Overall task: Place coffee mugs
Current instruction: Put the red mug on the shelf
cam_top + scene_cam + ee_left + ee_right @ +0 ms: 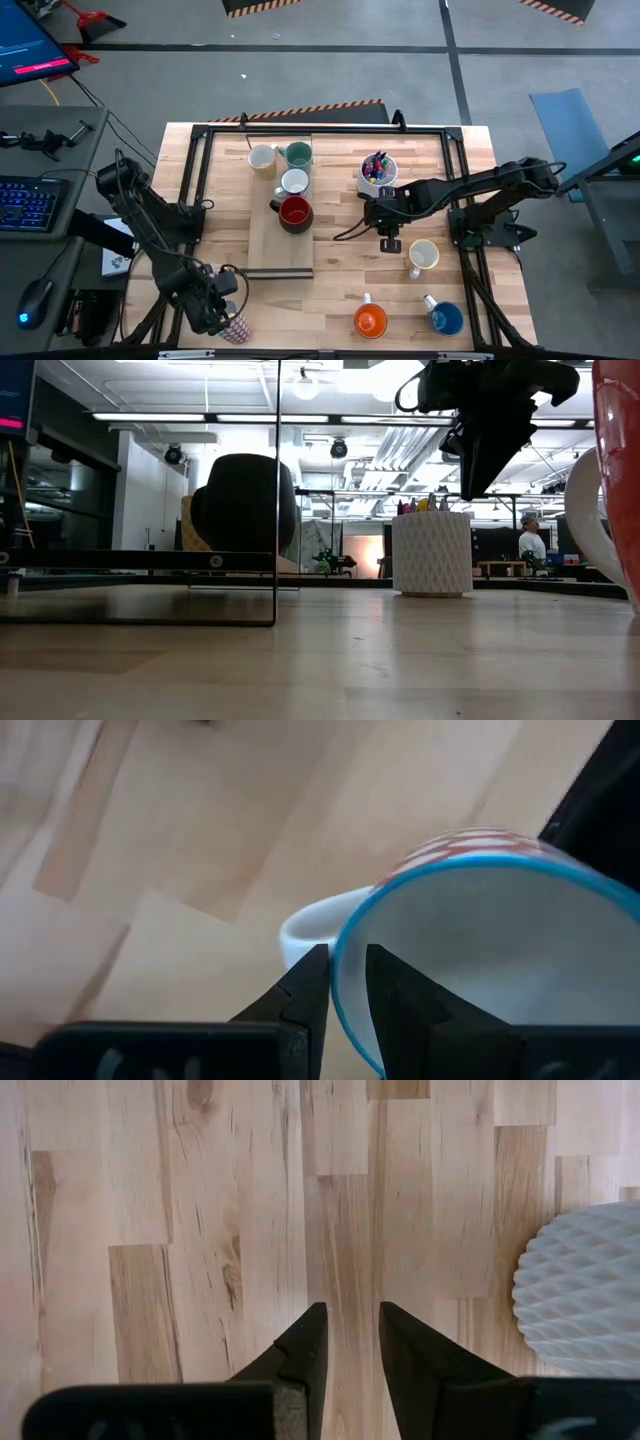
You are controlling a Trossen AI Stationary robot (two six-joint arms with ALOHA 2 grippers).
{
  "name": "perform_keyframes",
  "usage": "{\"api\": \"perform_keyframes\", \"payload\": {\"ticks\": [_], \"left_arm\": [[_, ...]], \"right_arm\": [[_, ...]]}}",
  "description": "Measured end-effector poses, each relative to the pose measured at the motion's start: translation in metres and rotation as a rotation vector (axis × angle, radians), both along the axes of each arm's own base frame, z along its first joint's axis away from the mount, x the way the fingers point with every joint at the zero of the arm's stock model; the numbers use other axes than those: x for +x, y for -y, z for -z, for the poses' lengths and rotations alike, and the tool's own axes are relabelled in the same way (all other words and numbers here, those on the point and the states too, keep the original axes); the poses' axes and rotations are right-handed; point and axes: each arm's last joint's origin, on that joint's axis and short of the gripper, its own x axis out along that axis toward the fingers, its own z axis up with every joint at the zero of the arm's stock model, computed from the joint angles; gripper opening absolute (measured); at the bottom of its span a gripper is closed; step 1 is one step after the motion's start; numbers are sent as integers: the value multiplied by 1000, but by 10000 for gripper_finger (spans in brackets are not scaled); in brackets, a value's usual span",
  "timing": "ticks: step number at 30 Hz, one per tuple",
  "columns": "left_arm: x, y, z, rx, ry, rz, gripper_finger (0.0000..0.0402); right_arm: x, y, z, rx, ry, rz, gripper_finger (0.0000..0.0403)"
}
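The left gripper (228, 318) is down at about 7 o'clock on the wooden table (330, 290), near the front edge. Its two dark fingers (312, 988) are pinched on the rim of a mug with red and white checks (470, 935); one finger is outside the blue rim and the other is inside the white cup. This mug is upright in the grip, and its white handle sticks out to the side. The right gripper (390, 243) hangs over bare wood close to the middle of the table, a little toward 3 o'clock. Its fingers (305, 1350) are a small way apart and hold nothing. Just beside it, toward 1 o'clock, stands a bumpy white cup of coloured pens (377, 172). A long thin board (280, 245) lies left of the middle, and four mugs sit at its far end around 11 o'clock: a cream mug (262, 159), a teal green mug (298, 154), a white mug (294, 182) and a dark red mug (294, 212). The four stand close together. Another cream mug (423, 256) sits near the right gripper at about 4 o'clock. An orange mug (370, 320) and a blue mug (445, 318) stand near the front edge around 5 o'clock, a little apart from each other.
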Motion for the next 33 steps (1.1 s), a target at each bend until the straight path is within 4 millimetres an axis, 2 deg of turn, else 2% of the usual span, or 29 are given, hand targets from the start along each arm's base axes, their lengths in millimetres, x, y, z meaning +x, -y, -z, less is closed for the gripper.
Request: {"api": "perform_keyframes", "payload": {"ticks": [8, 15, 33], "left_arm": [[-3, -2, -1, -9, -59, -24, 55], [-6, -5, -4, -7, -85, -15, 4], [-11, -13, -3, 76, -133, -11, 0]], "right_arm": [[0, 0, 0, 0, -1, 0, 71], [0, 0, 0, -1, -4, 0, 71], [0, 0, 0, -3, -3, 1, 71]]}}
